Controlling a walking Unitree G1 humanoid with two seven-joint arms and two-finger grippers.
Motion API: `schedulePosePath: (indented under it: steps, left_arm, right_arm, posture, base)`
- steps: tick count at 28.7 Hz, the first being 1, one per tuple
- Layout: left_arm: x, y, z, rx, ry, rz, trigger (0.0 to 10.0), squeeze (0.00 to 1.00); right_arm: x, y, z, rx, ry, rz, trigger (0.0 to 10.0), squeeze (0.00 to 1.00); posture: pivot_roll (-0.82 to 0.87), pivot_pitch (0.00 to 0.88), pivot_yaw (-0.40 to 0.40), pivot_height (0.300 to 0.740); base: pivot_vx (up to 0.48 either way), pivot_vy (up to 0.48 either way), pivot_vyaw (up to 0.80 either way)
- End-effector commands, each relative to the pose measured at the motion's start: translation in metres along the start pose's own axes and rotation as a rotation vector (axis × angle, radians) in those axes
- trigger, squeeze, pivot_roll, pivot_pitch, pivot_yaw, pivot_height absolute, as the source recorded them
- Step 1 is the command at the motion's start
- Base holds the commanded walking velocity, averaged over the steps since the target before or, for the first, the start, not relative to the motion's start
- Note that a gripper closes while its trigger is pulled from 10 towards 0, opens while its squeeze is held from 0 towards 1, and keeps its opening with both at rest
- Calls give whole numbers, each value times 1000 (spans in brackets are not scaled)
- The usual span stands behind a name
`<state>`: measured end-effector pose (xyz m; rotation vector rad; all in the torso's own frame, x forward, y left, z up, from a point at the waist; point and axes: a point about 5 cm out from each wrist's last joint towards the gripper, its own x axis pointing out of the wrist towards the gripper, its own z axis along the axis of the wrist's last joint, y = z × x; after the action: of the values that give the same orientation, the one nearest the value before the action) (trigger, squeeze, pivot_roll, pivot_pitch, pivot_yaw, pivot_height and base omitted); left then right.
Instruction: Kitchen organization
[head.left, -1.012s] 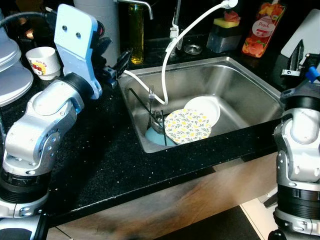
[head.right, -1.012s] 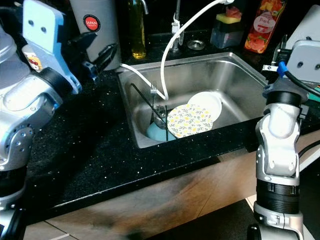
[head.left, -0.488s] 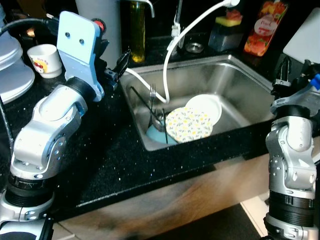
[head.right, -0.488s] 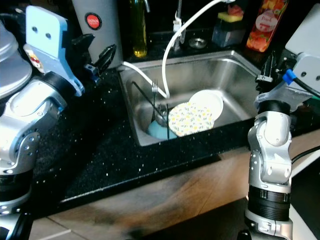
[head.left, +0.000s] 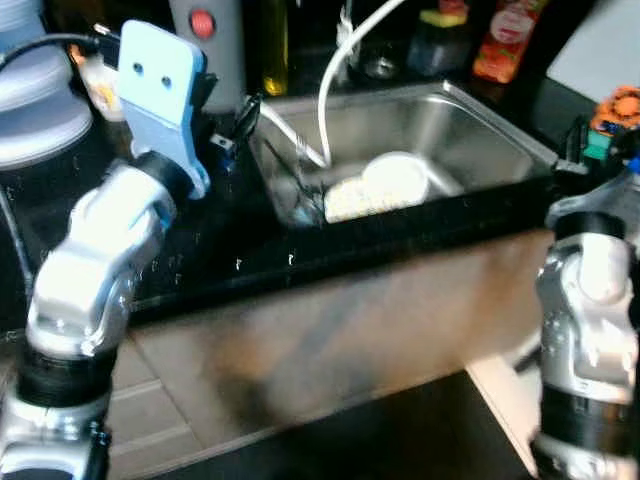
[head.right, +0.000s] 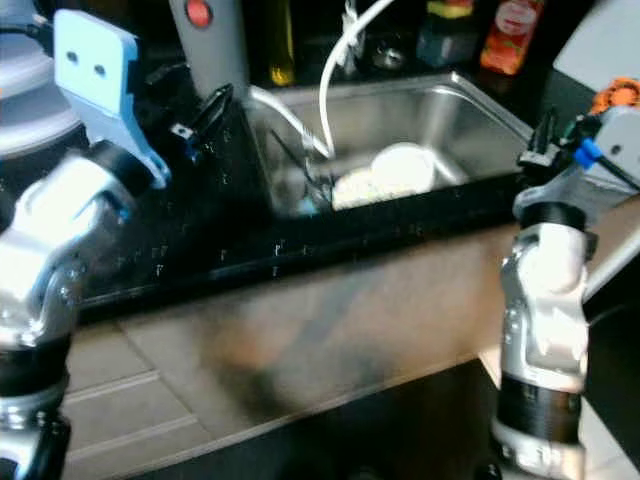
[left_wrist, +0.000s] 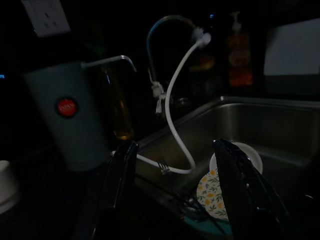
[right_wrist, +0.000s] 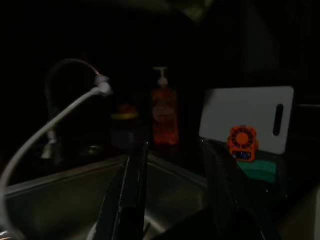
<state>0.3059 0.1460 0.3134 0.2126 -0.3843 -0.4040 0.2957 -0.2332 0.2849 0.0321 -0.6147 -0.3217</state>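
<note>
Nearest the camera, across the lower half of the head views, runs a blurred wooden cabinet front (head.left: 330, 320) below a black speckled countertop (head.left: 200, 255). The whole scene is smeared by motion.

At the left of the frame the silver left arm (head.left: 95, 270) rises from the bottom corner, capped by a light blue wrist plate. Its left gripper (left_wrist: 175, 195) hovers above the counter just left of the sink, its two black fingers (left_wrist: 120, 180) spread apart and holding nothing. At the right edge stands the right arm (head.right: 545, 300), upright beside the counter's front edge. The right gripper (right_wrist: 172, 195) points toward the sink's right rim, fingers parted and empty.

In the upper middle of the frame sits the stainless steel sink (head.left: 480, 130). Inside it, toward its front wall, lie the dishes — a plate with a yellow flower pattern (left_wrist: 212, 195) leaning against a plain white plate (head.left: 395, 175), with a teal dish partly under them. A fork (left_wrist: 163, 166) stands upright among dark utensils just left of the plates. A white hose (left_wrist: 175, 125) curves down into the basin from the curved tap (left_wrist: 160, 35) behind it.

Farther back, along the top of the frame, stand a grey canister with a red round label (left_wrist: 67, 112) at the sink's left rear corner, a bottle of yellow liquid (left_wrist: 120, 110) beside it, and an orange soap bottle (right_wrist: 164, 117) at the right rear. A white cutting board (right_wrist: 245, 117) leans at the upper right, with a small orange fan-shaped object (right_wrist: 241, 141) in front of it. Stacked pale plates (head.left: 40, 110) sit at the upper left.
</note>
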Motion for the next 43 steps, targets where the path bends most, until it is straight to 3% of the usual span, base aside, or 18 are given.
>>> schedulePosePath:
  steps: [1,11,16,20,21,23,25,27,28,31,32,35,36,37,38,41,43]
  left_arm:
    - [0,1,2,21,-8,4,10000,0]
    - [-2,-1,-12,24,50,1,10000,0]
    - [-12,-9,-31,25,119,-32,10000,0]
    - [-25,-18,-46,-20,154,-58,10000,0]
    - [-35,-21,-59,-55,192,-58,10000,0]
    - [-54,-28,-83,-45,267,-61,10000,0]
    - [-63,-31,-94,-36,301,-64,10000,0]
    - [-90,-40,-135,-65,438,-64,10000,0]
    - [-90,-40,-135,-65,438,-64,10000,0]
    - [-133,-52,-184,-128,651,-105,10000,0]
    - [-133,-52,-184,-128,651,-105,10000,0]
    - [-173,-55,-226,-224,897,-118,10000,0]
    - [-173,-55,-226,-224,897,-118,10000,0]
    - [-190,-56,-243,-253,990,-80,10000,0]
    - [-190,-56,-243,-253,990,-80,10000,0]
    - [-213,-52,-270,-247,1117,74,10000,0]
    - [-223,-51,-282,-225,1176,133,10000,0]
  right_arm:
    - [0,-1,2,5,-6,-3,10000,0]
    - [0,-1,2,5,-3,3,10000,0]
    - [-2,1,0,2,7,16,10000,0]
    - [-7,0,-9,-26,43,26,10000,0]
    - [-14,0,-19,-86,67,51,10000,0]
    - [-31,-1,-40,-186,133,96,10000,0]
    - [-40,-2,-51,-220,171,116,10000,0]
    - [-88,-7,-102,-264,394,163,10000,0]
    - [-88,-7,-102,-264,394,163,10000,0]
    - [-171,-21,-163,-329,728,234,10000,0]
    - [-171,-21,-163,-329,728,234,10000,0]
    - [-248,-42,-204,-289,1100,213,10000,0]
    - [-248,-42,-204,-289,1100,213,10000,0]
    - [-278,-52,-213,-302,1244,206,10000,0]
    - [-278,-52,-213,-302,1244,206,10000,0]
    - [-317,-68,-217,-343,1445,185,10000,0]
    - [-331,-73,-217,-370,1510,198,10000,0]
  posture:
    - [110,32,17,740]
    - [110,35,15,740]
    - [109,42,15,740]
    - [109,42,15,740]
    - [109,42,15,740]
    - [111,49,4,740]
    - [111,49,4,740]
    - [109,53,-4,740]
    - [109,53,-4,740]
    - [106,53,-9,740]
    - [106,53,-9,740]
    - [98,52,-7,740]
    - [98,52,-7,740]
    - [99,50,-7,740]
    - [99,50,-7,740]
    - [99,48,-11,740]
    - [94,44,-14,740]
  base:
    - [0,0,0]
    - [0,0,0]
    - [0,0,0]
    - [0,0,0]
    - [0,0,0]
    - [0,0,0]
    - [0,0,0]
    - [0,0,0]
    - [0,0,0]
    - [0,0,0]
    - [0,0,0]
    - [0,0,0]
    - [0,0,0]
    - [0,0,0]
    - [0,0,0]
    - [0,0,0]
    - [0,0,0]
